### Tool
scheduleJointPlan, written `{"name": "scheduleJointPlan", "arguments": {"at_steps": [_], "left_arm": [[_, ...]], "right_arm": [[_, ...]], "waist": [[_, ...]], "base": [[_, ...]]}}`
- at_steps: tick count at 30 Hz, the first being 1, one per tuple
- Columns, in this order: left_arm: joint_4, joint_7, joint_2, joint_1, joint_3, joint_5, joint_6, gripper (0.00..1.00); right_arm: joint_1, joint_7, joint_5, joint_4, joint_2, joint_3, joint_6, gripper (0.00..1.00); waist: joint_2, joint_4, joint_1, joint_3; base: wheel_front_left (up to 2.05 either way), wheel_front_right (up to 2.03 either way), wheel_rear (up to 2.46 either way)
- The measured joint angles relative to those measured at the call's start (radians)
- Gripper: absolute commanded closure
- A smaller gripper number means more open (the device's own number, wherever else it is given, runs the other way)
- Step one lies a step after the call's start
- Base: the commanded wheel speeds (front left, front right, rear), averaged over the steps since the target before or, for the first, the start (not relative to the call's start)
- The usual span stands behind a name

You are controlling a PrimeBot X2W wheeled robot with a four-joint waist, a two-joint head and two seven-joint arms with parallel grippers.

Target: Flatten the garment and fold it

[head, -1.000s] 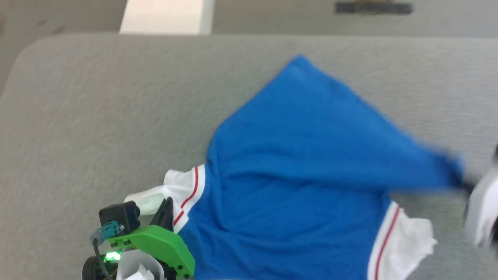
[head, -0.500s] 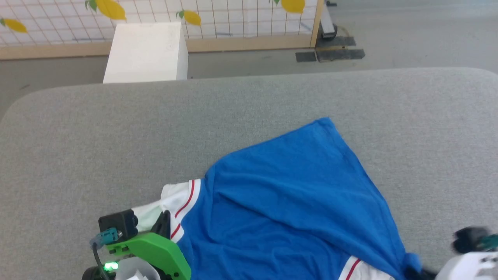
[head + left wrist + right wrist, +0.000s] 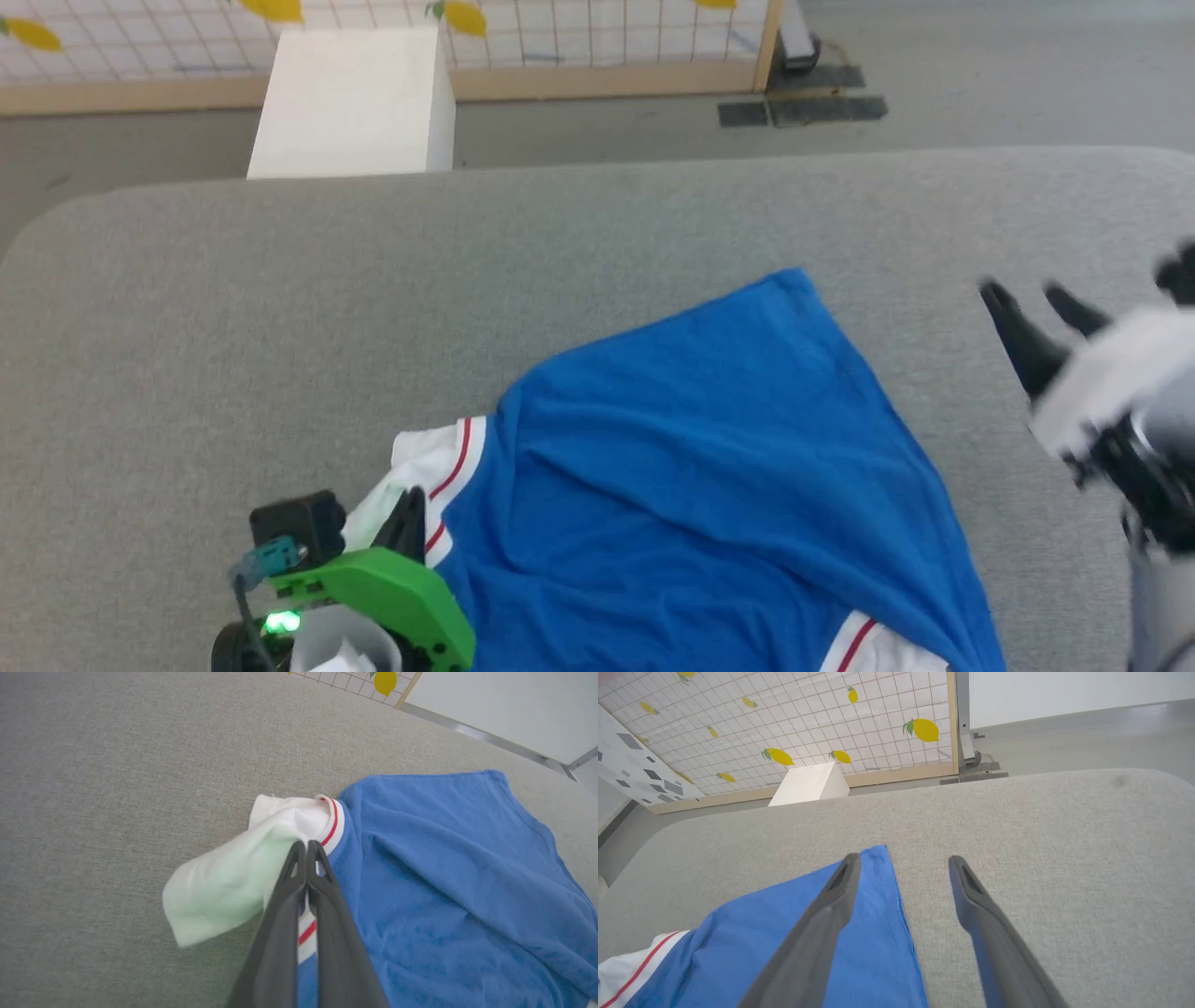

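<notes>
One garment (image 3: 709, 485): a royal-blue jersey shirt lying on the near half of a grey cloth-covered table (image 3: 280, 308), right of centre in the head view.

Orientation: the blue body tapers to a single corner that points away from the robot and a little to its right. The broad end runs left to right along the near side, cut off by the bottom of the head view. The long axis slants from the near-left sleeve toward that far corner.

Appearance: soft, shallow creases across the blue. A white sleeve with a thin red stripe is bunched at the near left, and part of it is lifted off the cloth. A second white band with a red stripe shows at the near right.

Left gripper (image 3: 307, 845): fingers pressed together on the white-and-red band of the garment (image 3: 444, 868).

Right gripper (image 3: 1022, 299): fingers spread with nothing between them, held above bare table to the right of the garment and apart from it. In the right wrist view the gripper (image 3: 904, 859) looks past the garment's (image 3: 859, 947) far corner.

Surroundings: a white box (image 3: 355, 103) on the grey floor (image 3: 980, 75) beyond the table. Behind the box stands a gridded panel with lemon prints (image 3: 808, 718). Nothing lies on the garment.
</notes>
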Motion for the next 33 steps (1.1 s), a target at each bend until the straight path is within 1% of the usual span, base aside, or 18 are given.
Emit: {"name": "scheduleJointPlan", "arguments": {"at_steps": [2,5,10,14,17,19,23,24,25,26,28,30,33], "left_arm": [[-0.001,-0.006,-0.012,-0.017,-0.011,0.011,0.0,1.0],[0.0,-0.013,-0.036,-0.045,-0.031,0.021,0.0,1.0],[0.015,-0.029,-0.069,-0.088,-0.053,0.028,0.0,1.0],[0.031,-0.048,-0.094,-0.107,-0.066,0.034,-0.003,1.0],[0.039,-0.058,-0.101,-0.109,-0.07,0.036,-0.006,1.0],[0.043,-0.066,-0.104,-0.109,-0.072,0.036,-0.008,1.0],[0.053,-0.075,-0.109,-0.109,-0.072,0.036,-0.009,1.0],[0.054,-0.075,-0.11,-0.109,-0.071,0.036,-0.009,1.0],[0.056,-0.075,-0.11,-0.109,-0.069,0.036,-0.009,1.0],[0.057,-0.075,-0.11,-0.109,-0.067,0.036,-0.009,1.0],[0.061,-0.075,-0.108,-0.109,-0.063,0.036,-0.009,1.0],[0.064,-0.075,-0.103,-0.109,-0.058,0.035,-0.01,1.0],[0.067,-0.075,-0.091,-0.107,-0.048,0.027,-0.01,1.0]], "right_arm": [[-0.084,-0.003,-0.024,0.063,-0.009,0.041,0.0,0.0],[-0.206,0.014,-0.074,0.16,-0.049,0.116,0.0,0.0],[-0.354,0.117,-0.152,0.322,-0.125,0.248,0.0,0.0],[-0.417,0.175,-0.187,0.414,-0.179,0.353,0.0,0.0],[-0.436,0.204,-0.192,0.466,-0.204,0.413,0.0,0.0],[-0.437,0.221,-0.187,0.492,-0.214,0.443,0.0,0.0],[-0.451,0.226,-0.155,0.5,-0.24,0.47,0.0,0.0],[-0.453,0.227,-0.143,0.501,-0.244,0.472,0.0,0.13],[-0.454,0.225,-0.133,0.5,-0.248,0.474,0.0,0.76],[-0.455,0.214,-0.121,0.5,-0.251,0.477,0.0,1.0],[-0.449,0.184,-0.084,0.497,-0.256,0.477,0.0,1.0],[-0.422,0.13,-0.035,0.489,-0.25,0.46,0.0,1.0],[-0.346,0.059,0.042,0.436,-0.253,0.421,0.0,1.0]], "waist": [[0.0,0.011,0.0,0.025],[0.0,0.033,0.0,0.07],[0.0,0.082,0.0,0.15],[0.0,0.131,0.0001,0.2],[0.0,0.167,0.0001,0.229],[0.0,0.188,0.0001,0.244],[0.0,0.22,0.0001,0.267],[0.0,0.224,0.0001,0.27],[0.0,0.224,0.0001,0.27],[0.0,0.224,0.0001,0.269],[0.0,0.221,0.0001,0.262],[0.0,0.217,0.0001,0.249],[0.0,0.208,0.0001,0.22]], "base": [[0.0,0.0,0.0],[0.0,0.0,0.0],[0.0,0.0,0.0],[0.0,0.0,0.0],[0.0,0.0,0.0],[0.0,0.0,0.0],[0.0,0.0,0.0],[0.0,0.0,0.0],[0.0,0.0,0.0],[0.0,0.0,0.0],[0.0,0.0,0.0],[0.0,0.0,0.0],[0.0,0.0,0.0]]}}
